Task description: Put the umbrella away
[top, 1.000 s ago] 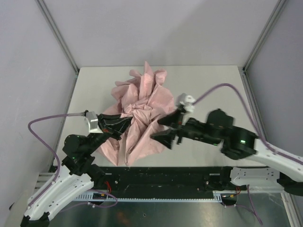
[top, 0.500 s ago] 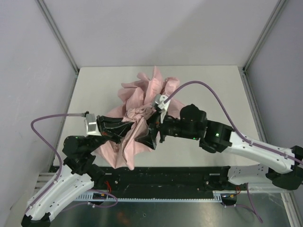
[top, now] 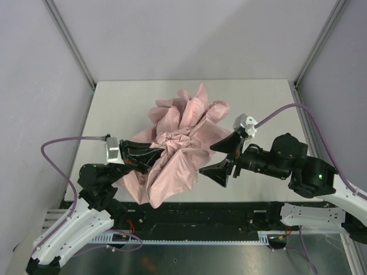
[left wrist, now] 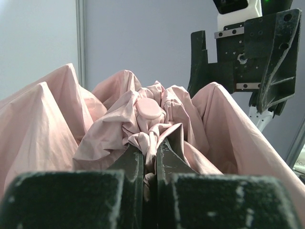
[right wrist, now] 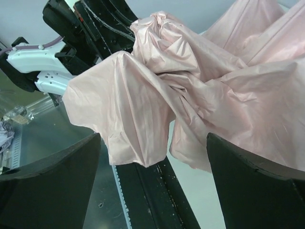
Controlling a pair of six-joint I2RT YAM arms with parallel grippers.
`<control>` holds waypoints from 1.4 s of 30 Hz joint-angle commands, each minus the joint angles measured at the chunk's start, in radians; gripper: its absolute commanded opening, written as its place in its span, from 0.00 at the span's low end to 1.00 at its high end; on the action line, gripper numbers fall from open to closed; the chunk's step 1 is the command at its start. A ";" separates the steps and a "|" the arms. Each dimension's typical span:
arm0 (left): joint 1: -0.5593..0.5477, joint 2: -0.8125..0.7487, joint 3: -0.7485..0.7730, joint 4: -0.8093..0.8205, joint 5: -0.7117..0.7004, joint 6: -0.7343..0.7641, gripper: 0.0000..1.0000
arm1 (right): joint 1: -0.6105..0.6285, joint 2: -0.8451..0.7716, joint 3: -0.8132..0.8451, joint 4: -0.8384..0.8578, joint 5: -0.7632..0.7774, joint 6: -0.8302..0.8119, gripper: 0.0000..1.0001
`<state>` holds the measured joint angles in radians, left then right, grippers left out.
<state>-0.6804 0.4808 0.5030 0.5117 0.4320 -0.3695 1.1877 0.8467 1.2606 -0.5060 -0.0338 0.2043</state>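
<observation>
The umbrella [top: 178,146] is clamped by its fabric in the left pincer [top: 153,157], the right pincer [top: 221,160] spread empty beside it; the cloth could be torn by tugging.

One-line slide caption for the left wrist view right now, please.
Left gripper, fingers pinched on bunched fabric of the pink umbrella; right gripper open behind it.

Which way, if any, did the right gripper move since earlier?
Yes. The right gripper pulled back rightward, off the umbrella, toward the table's right edge.
</observation>
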 commanded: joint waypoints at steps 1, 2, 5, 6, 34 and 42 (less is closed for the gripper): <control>-0.005 -0.005 0.034 0.097 0.023 -0.032 0.00 | -0.001 0.064 -0.037 0.098 -0.047 -0.035 0.98; -0.005 -0.005 0.035 0.097 0.028 -0.037 0.00 | 0.002 0.080 -0.039 0.131 -0.056 -0.035 0.98; -0.005 -0.002 0.037 0.097 0.041 -0.052 0.00 | 0.015 0.138 -0.048 0.237 -0.075 -0.040 0.99; -0.005 -0.001 0.036 0.097 0.044 -0.058 0.00 | 0.019 0.160 -0.049 0.269 -0.077 -0.042 0.99; -0.170 0.186 0.144 0.417 0.410 -0.194 0.00 | -0.109 0.441 -0.081 0.735 -0.719 -0.028 0.93; -0.173 0.222 0.158 0.423 0.403 -0.174 0.00 | -0.110 0.394 -0.100 0.668 -0.733 -0.021 0.49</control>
<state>-0.8078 0.6804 0.6083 0.8555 0.7322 -0.5041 1.0805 1.2304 1.1885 0.1665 -0.7807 0.1680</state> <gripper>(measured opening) 0.067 0.623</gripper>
